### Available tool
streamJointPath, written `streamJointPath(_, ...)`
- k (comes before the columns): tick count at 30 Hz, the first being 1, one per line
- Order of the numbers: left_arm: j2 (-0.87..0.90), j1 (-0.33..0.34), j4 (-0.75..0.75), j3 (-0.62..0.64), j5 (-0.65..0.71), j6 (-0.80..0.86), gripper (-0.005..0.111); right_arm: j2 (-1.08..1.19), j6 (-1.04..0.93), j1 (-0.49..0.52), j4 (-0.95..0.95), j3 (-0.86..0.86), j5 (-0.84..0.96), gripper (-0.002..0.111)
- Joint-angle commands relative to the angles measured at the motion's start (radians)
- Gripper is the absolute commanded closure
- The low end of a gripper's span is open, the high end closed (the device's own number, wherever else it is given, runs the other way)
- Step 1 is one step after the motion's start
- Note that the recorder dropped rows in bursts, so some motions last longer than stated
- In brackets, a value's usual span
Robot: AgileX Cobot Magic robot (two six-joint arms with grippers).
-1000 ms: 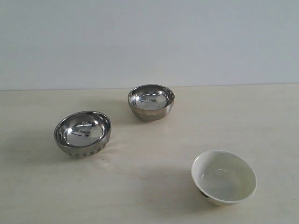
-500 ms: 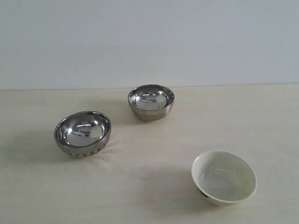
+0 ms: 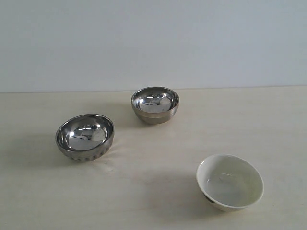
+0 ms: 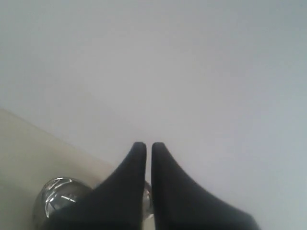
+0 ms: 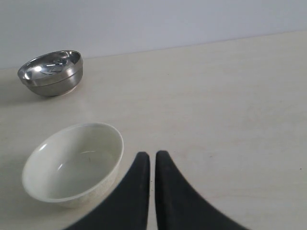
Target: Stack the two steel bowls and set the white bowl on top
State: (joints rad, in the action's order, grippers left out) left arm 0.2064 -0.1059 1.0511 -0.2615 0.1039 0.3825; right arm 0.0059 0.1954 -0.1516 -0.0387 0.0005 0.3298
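Note:
The ribbed steel bowl (image 3: pixel 85 136) stands upright at the left of the table. The smooth steel bowl (image 3: pixel 155 104) sits farther back near the middle. At the front right is the white bowl (image 3: pixel 230 181), upright, with a dark mark low on its side. Neither gripper shows in the exterior view. My left gripper (image 4: pixel 148 146) is shut and empty, raised, with a steel bowl (image 4: pixel 57 199) partly hidden behind its fingers. My right gripper (image 5: pixel 152 155) is shut and empty, raised short of the white bowl (image 5: pixel 72 163), with the smooth steel bowl (image 5: pixel 52 72) beyond.
The three bowls stand apart on a pale wooden table (image 3: pixel 158 153). A plain light wall (image 3: pixel 153 43) rises behind the table's far edge.

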Motion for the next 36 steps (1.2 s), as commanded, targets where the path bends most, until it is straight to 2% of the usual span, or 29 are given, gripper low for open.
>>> streamJointPath(1, 0.28, 0.002, 0.011, -0.156, 0.117, 0.137, 0.103, -0.006, 0.005, 0.003, -0.002, 0.0, -0.007, 0.108)
streamJointPath(9, 0.798, 0.002, 0.046, -0.398, 0.258, 0.247, 0.103, -0.006, 0.005, 0.003, -0.002, 0.0, -0.007, 0.108)
streamJointPath(12, 0.951, 0.002, 0.059, -0.484, 0.27, 0.358, 0.103, -0.006, 0.005, 0.003, -0.002, 0.0, -0.007, 0.108)
streamJointPath(16, 1.089, 0.002, 0.059, -0.577, 0.311, 0.474, 0.103, -0.006, 0.005, 0.003, -0.002, 0.0, -0.007, 0.108)
streamJointPath(23, 1.329, 0.002, 0.059, -0.827, 0.511, 0.477, 0.103, -0.006, 0.005, 0.003, -0.002, 0.0, -0.007, 0.108)
streamJointPath(26, 1.424, -0.012, 0.028, -0.927, 0.555, 0.477, 0.101, -0.006, 0.005, 0.003, -0.002, 0.0, -0.007, 0.108)
streamJointPath(29, 1.51, -0.048, -0.045, -1.003, 0.516, 0.477, 0.089, -0.006, 0.005, 0.003, -0.002, 0.0, -0.007, 0.108)
streamJointPath(34, 1.64, -0.103, -0.05, -1.1, 0.424, 0.462, 0.06, -0.006, 0.005, 0.003, -0.002, 0.0, -0.007, 0.108)
streamJointPath(36, 1.695, -0.115, -0.061, -1.149, 0.424, 0.431, 0.058, -0.006, 0.005, 0.003, -0.002, 0.0, -0.007, 0.108)
